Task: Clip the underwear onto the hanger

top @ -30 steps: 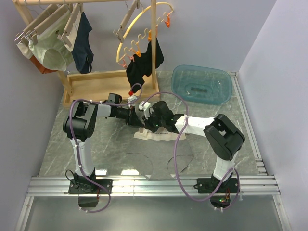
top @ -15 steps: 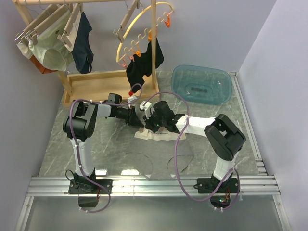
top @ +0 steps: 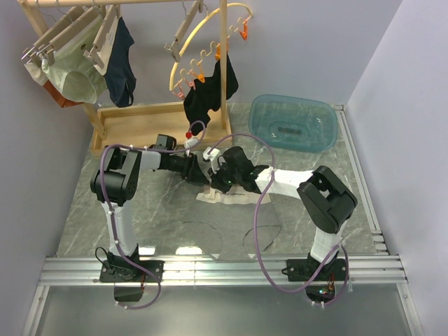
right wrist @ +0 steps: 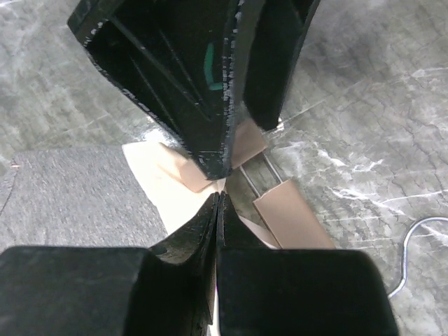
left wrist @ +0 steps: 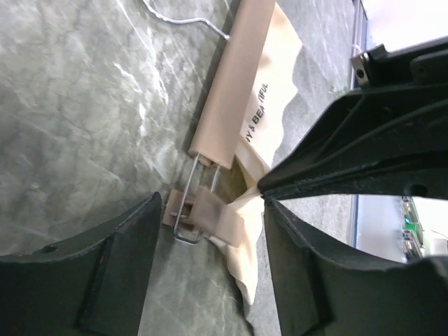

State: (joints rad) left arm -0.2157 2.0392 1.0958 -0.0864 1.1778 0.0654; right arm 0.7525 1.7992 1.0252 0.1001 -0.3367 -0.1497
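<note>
Your left hand (left wrist: 210,203) stands wide, one finger on either side of the end clip (left wrist: 203,213) of the light wooden straight-bar hanger (left wrist: 234,84). Neither finger clearly touches the clip. Your right hand (right wrist: 218,199) is closed tight, its tips pinched on the edge of the pale beige fabric underwear (left wrist: 276,105) just beside that clip. The cloth rises in a small peak to meet the tips.

The clip's jaws sit on a corner of the underwear. The rest of the fabric lies spread flat on the grey marbled counter (left wrist: 84,105), partly under the hanger bar. The hanger lies flat too, and its thin wire hook (left wrist: 185,21) points away from the fabric.

Further out, a translucent blue plastic tub (top: 292,123) sits at the counter's far right. A wooden rack base (top: 150,122) stands at the far left.
</note>
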